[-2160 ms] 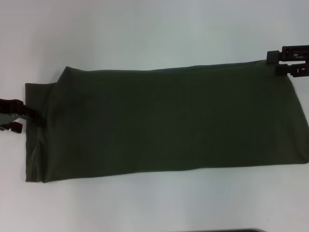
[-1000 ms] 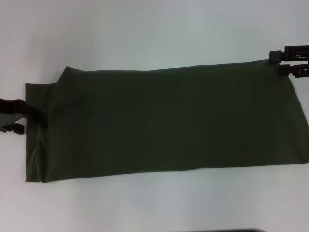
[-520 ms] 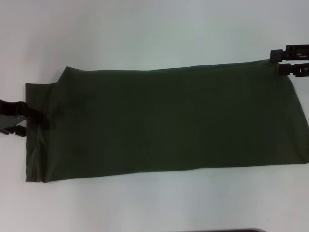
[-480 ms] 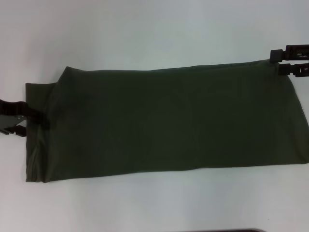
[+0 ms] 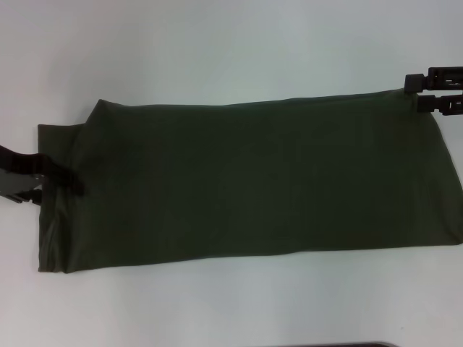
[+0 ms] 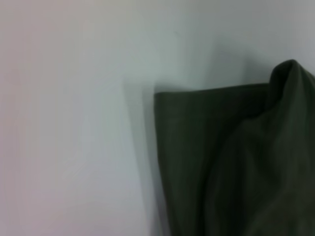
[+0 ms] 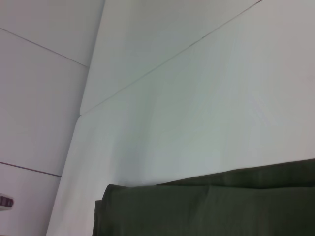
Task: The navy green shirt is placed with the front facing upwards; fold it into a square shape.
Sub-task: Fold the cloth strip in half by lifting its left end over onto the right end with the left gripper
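The navy green shirt [image 5: 253, 181] lies on the white table as a long dark olive band running left to right, with plain cloth facing up and no lettering showing. A narrower layer sticks out at its left end. My left gripper [image 5: 45, 186] is at that left end, open, with one finger [image 5: 71, 182] reaching over the cloth and the other beside the edge. The left wrist view shows this end of the shirt [image 6: 221, 182] with a raised fold. My right gripper [image 5: 427, 92] sits at the shirt's far right corner. The right wrist view shows the shirt's far edge [image 7: 206, 211].
White tabletop [image 5: 231, 50] surrounds the shirt on the far, near and left sides. The shirt's right end runs to the picture's edge. A dark strip [image 5: 347, 345] shows at the near border. The right wrist view shows the table's far edge [image 7: 88, 110] with white panels beyond.
My left gripper has moved right and slightly nearer, so one finger now lies over the shirt's left edge. The right gripper shifted only slightly to the right. The shirt has not moved.
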Controlling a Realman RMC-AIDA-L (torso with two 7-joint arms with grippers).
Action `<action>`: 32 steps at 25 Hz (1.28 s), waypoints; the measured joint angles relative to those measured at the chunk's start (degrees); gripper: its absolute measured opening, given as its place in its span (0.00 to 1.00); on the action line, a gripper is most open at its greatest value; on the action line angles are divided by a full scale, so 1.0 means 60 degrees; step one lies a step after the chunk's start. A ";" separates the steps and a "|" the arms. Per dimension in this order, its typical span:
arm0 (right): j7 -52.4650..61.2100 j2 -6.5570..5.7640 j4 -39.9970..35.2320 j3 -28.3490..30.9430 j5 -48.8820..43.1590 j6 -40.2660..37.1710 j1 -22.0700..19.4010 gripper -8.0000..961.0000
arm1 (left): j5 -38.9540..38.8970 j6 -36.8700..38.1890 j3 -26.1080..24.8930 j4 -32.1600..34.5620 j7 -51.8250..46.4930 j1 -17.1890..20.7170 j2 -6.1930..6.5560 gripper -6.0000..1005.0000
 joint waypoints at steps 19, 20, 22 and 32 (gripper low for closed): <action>-0.0021 -0.0015 0.0007 -0.0004 0.0000 -0.0125 -0.0010 0.84 | -0.0068 0.0229 -0.0005 -0.0091 0.0026 -0.0214 -0.0244 0.73; -0.0021 -0.0015 0.0008 -0.0004 0.0000 -0.0128 -0.0010 0.84 | -0.0063 0.0223 -0.0005 -0.0090 0.0024 -0.0236 -0.0269 0.73; -0.0020 -0.0015 0.0008 -0.0004 0.0000 -0.0133 -0.0012 0.84 | -0.0049 0.0201 -0.0005 -0.0071 0.0026 -0.0269 -0.0290 0.73; -0.0005 -0.0029 0.0008 0.0012 0.0000 -0.0209 -0.0021 0.84 | -0.0317 0.0259 -0.0090 -0.0084 0.0046 -0.0353 -0.0275 0.73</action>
